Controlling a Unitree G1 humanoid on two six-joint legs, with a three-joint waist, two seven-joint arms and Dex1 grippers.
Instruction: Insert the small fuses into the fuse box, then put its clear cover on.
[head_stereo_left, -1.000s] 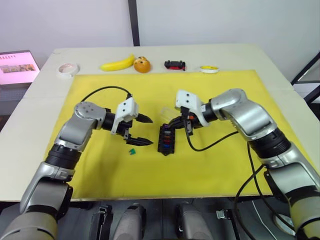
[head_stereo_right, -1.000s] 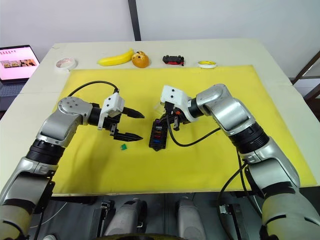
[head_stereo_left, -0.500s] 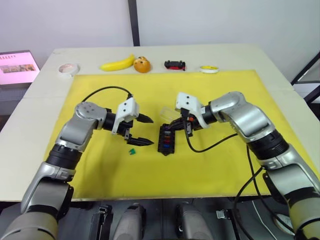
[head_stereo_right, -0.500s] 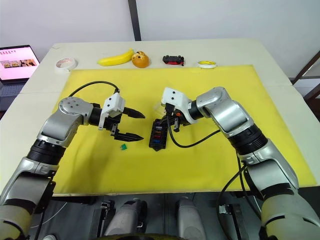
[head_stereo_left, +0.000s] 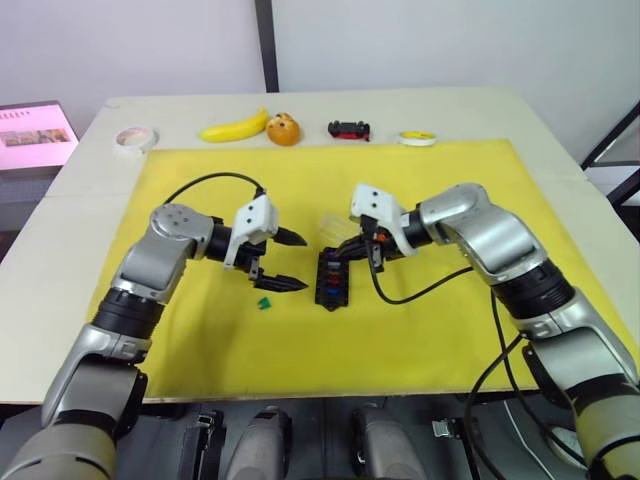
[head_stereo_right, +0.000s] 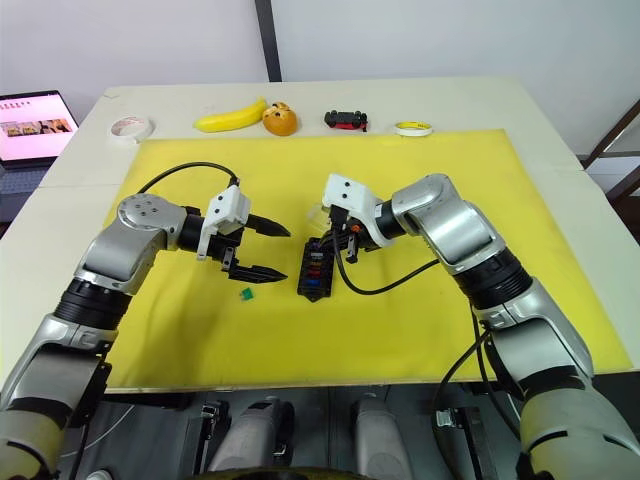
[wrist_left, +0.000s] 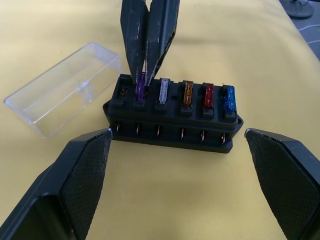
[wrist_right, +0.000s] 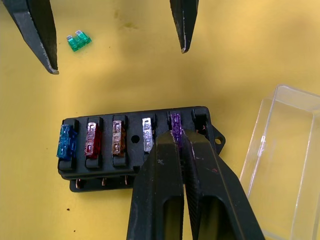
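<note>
The black fuse box (wrist_left: 172, 112) lies in the middle of the yellow mat (head_stereo_left: 420, 350). Blue, red, orange and grey small fuses stand in one row, with one end slot empty. My right gripper (head_stereo_left: 342, 254) is shut on a purple fuse (wrist_right: 175, 121) that sits in the slot beside the empty one. My left gripper (head_stereo_left: 298, 262) hangs open just left of the box, its fingers apart with nothing between them. A green fuse (wrist_right: 79, 40) lies loose on the mat below the left gripper. The clear cover (wrist_left: 62, 95) lies open side up right behind the box.
Along the far table edge lie a banana (head_stereo_left: 236, 128), an orange fruit (head_stereo_left: 285, 129), a black-and-red toy car (head_stereo_left: 349, 129) and two tape rolls (head_stereo_left: 134, 139) (head_stereo_left: 417, 138). A laptop screen (head_stereo_left: 34, 131) stands off the table's left.
</note>
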